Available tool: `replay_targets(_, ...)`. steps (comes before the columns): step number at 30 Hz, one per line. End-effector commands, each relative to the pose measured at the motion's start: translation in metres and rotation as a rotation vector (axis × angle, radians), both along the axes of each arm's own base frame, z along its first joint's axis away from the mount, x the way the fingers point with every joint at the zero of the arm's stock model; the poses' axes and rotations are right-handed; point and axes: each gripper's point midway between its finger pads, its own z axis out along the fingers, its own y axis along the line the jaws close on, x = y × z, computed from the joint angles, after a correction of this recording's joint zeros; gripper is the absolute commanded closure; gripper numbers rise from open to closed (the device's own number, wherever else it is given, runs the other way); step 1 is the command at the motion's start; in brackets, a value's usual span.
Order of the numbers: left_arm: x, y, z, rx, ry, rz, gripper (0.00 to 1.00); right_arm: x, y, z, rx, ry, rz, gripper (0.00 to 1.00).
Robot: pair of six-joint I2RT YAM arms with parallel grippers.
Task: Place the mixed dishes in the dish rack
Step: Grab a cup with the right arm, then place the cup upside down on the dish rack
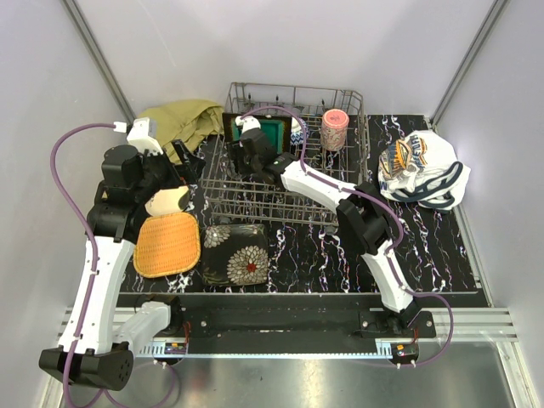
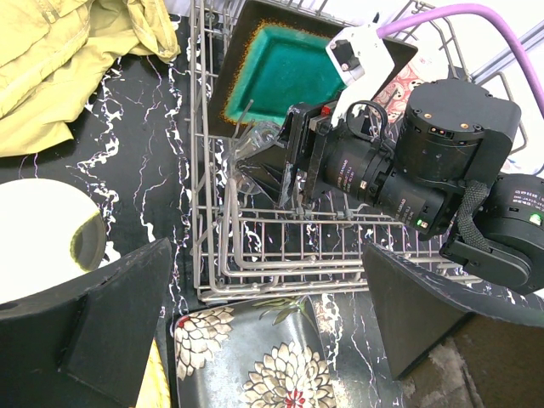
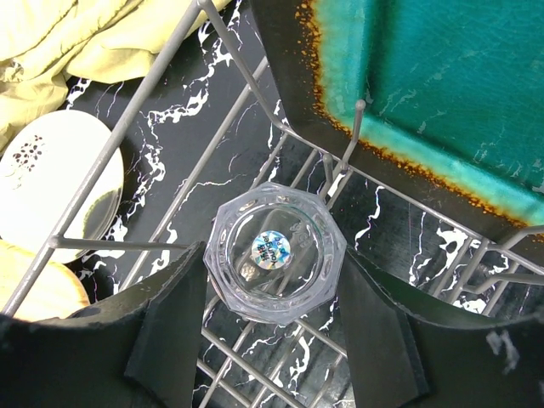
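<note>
Teal square plate (image 2: 293,72) in dish rack (image 2: 280,287)

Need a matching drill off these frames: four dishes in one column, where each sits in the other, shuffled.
Things:
1. teal square plate
2. orange woven plate
3. pink cup
4. clear glass

Places:
A. on the table, left of the dark floral plate
B. in the dish rack, between the right claw fingers
C. far right part of the rack
D. standing on edge in the rack's far left corner

Pairs: 1-D, 2-A, 3-C, 4-B
</note>
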Motion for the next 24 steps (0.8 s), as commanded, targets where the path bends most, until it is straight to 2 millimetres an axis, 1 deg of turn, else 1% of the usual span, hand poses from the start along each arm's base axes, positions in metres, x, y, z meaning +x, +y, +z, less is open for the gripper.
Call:
replay_targets(1,0.002,0.002,0.021,0.005,-0.068,0.006,0.01,0.01,0.004,0.044,0.075,-0.099,-0.026,0.56)
replay_targets(3,0.002,0.002,0.022,0.004,-0.069,0.004,0.01,0.008,0.005,0.045,0.078,-0.102,-0.013,0.63)
replay_targets(4,0.002,0.002,0.022,0.004,-0.07,0.004,0.01,0.007,0.004,0.052,0.084,-0.11,-0.01,0.63)
replay_targets(6,0.001,0.003,0.024,0.004,-0.074,0.006,0.01,0.003,0.004,0.06,0.091,-0.123,0.01,0.68)
replay_targets(7,0.001,0.002,0.023,0.004,-0.071,0.004,0.01,0.001,0.004,0.073,0.102,-0.141,0.022,0.74)
replay_targets(9,0.001,0.002,0.022,0.004,-0.071,0.003,0.01,0.0,0.0,0.088,0.1,-0.173,0.034,0.77)
replay_targets(10,0.002,0.001,0.022,0.0,-0.07,0.0,0.01,-0.003,-0.002,0.106,0.11,-0.199,0.036,0.8)
replay_targets(12,0.002,0.001,0.022,0.0,-0.068,-0.001,0.01,-0.003,-0.009,0.122,0.098,-0.239,0.033,0.81)
replay_targets(13,0.001,0.001,0.023,0.0,-0.07,-0.001,0.01,-0.006,-0.014,0.138,0.105,-0.264,0.03,0.81)
replay_targets(15,0.002,0.001,0.023,-0.002,-0.071,-0.002,0.01,-0.008,-0.02,0.155,0.098,-0.297,0.029,0.82)
replay_targets(16,0.002,0.001,0.024,-0.002,-0.074,0.001,0.01,-0.013,-0.025,0.171,0.11,-0.318,0.029,0.82)
replay_targets(17,0.003,0.001,0.024,-0.002,-0.074,-0.001,0.01,-0.016,-0.028,0.179,0.114,-0.328,0.031,0.82)
replay_targets(18,0.003,0.0,0.024,-0.002,-0.071,-0.002,0.01,-0.022,-0.034,0.198,0.13,-0.355,0.036,0.82)
replay_targets(20,0.003,0.0,0.024,-0.006,-0.07,-0.003,0.01,-0.029,-0.044,0.207,0.124,-0.372,0.031,0.82)
replay_targets(21,0.003,0.0,0.024,-0.008,-0.071,-0.005,0.01,-0.036,-0.056,0.227,0.123,-0.411,0.019,0.82)
replay_targets(22,0.003,-0.001,0.024,-0.009,-0.071,-0.007,0.01,-0.034,-0.07,0.222,0.084,-0.415,-0.03,0.82)
replay_targets(23,0.002,-0.001,0.025,-0.009,-0.072,-0.007,0.01,-0.035,-0.082,0.225,0.053,-0.436,-0.056,0.82)
replay_targets(24,0.003,-0.001,0.024,-0.009,-0.072,-0.008,0.01,-0.04,-0.101,0.244,0.055,-0.468,-0.093,0.83)
